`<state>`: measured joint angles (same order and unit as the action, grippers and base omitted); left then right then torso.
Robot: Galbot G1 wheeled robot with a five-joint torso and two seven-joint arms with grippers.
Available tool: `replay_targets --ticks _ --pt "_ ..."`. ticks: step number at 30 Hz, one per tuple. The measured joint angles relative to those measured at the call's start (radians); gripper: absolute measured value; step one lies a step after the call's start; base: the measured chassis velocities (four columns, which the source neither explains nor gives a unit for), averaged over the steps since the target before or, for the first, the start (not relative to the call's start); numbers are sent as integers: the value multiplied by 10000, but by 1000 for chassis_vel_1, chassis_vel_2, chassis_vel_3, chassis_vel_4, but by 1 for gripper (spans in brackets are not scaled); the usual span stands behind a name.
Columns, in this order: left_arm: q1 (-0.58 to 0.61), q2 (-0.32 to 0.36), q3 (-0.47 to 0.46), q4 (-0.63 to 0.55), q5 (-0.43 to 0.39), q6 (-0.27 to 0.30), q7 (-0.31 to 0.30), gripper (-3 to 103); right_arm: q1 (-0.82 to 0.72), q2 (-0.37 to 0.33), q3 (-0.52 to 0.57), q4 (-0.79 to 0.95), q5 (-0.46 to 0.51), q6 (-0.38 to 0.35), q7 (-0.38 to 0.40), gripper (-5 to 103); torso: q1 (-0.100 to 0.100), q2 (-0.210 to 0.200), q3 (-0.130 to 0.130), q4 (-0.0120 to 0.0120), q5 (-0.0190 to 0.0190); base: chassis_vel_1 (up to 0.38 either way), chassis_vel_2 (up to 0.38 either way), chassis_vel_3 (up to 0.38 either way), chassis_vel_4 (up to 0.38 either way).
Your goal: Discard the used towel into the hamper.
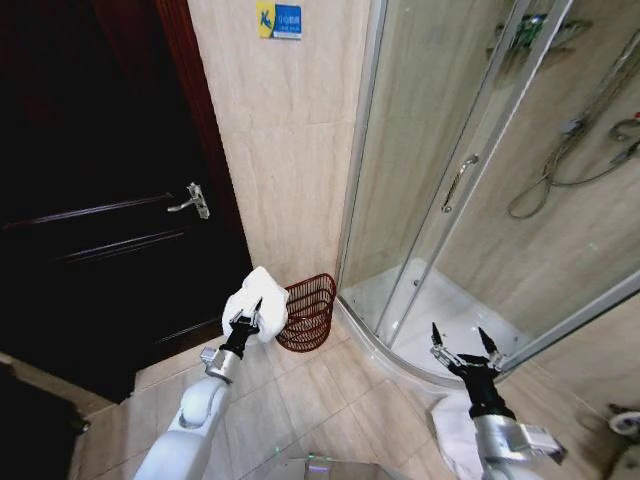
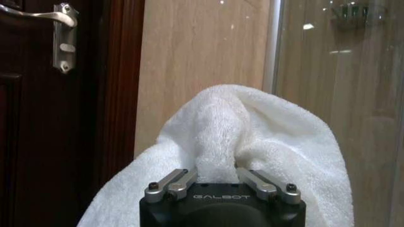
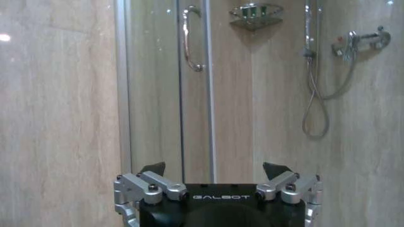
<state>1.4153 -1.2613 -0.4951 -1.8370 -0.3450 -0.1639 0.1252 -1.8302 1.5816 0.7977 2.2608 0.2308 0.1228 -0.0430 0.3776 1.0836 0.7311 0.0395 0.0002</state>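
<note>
One towel held up beside one hamper.
The left hand (image 1: 247,318) is clamped on the white towel (image 1: 256,302), just left of the single reddish-brown wire hamper (image 1: 308,312) on the floor by the shower door (image 1: 455,180). The right hand (image 1: 464,350) hangs empty, fingers spread apart.

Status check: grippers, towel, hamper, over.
Left gripper shut on towel, beside hamper. Right gripper open, empty, by shower door. Nothing blocking hamper.
</note>
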Motion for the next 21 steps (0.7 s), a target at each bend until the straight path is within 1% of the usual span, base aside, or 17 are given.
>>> replay_targets --ticks 1,2,3,4,6,7,9,12,14,15,17,21 --pt "-7 23 0 -2 0 0 2 11 -17 -192 -25 -10 262 3 47 100 -20 -50 -29 1 -2 0 0 0 0" --pt "4 102 -8 -29 3 1 6 11 -177 -702 -34 7 799 11 72 100 -68 -162 -92 4 -2 0 0 0 0" --pt "4 102 -8 -29 3 1 6 11 -177 -702 -34 7 799 11 72 100 -68 -162 -92 4 -2 0 0 0 0" --pt "38 152 -19 -80 4 5 5 11 -335 -1046 -34 17 1056 131 21 100 -102 -234 -132 3 -1 0 0 0 0" --pt "123 213 -26 -215 -5 50 0 11 -627 -1522 -77 -39 1206 482 -198 100 -155 -351 -199 -1 -2 0 0 0 0" --pt "123 213 -26 -215 -5 50 0 11 -627 -1522 -77 -39 1206 482 -198 100 -155 -351 -199 -1 -2 0 0 0 0" --pt "212 235 -21 -338 -5 73 -3 11 -874 -1797 -247 -43 1153 700 -347 100 -218 -487 -271 0 -1 0 0 0 0" --pt "240 198 -7 -388 16 75 -13 11 -866 -1673 -573 181 939 641 -194 100 -277 -615 -341 2 -3 0 0 0 0" --pt "245 153 9 -421 57 78 -23 11 -616 -1343 -829 251 369 549 -97 100 -339 -753 -416 1 -3 0 0 0 0" --pt "245 153 9 -421 57 78 -23 11 -616 -1343 -829 251 369 549 -97 100 -339 -753 -416 1 -3 0 0 0 0" --pt "211 156 8 -448 58 83 -26 11 -427 -1013 -1023 380 -38 337 -59 100 -398 -887 -492 0 -2 0 0 0 0" --pt "137 234 -17 -448 -2 85 -27 11 -447 -862 -1213 537 -183 110 -65 100 -457 -1030 -575 0 -4 0 0 0 0"
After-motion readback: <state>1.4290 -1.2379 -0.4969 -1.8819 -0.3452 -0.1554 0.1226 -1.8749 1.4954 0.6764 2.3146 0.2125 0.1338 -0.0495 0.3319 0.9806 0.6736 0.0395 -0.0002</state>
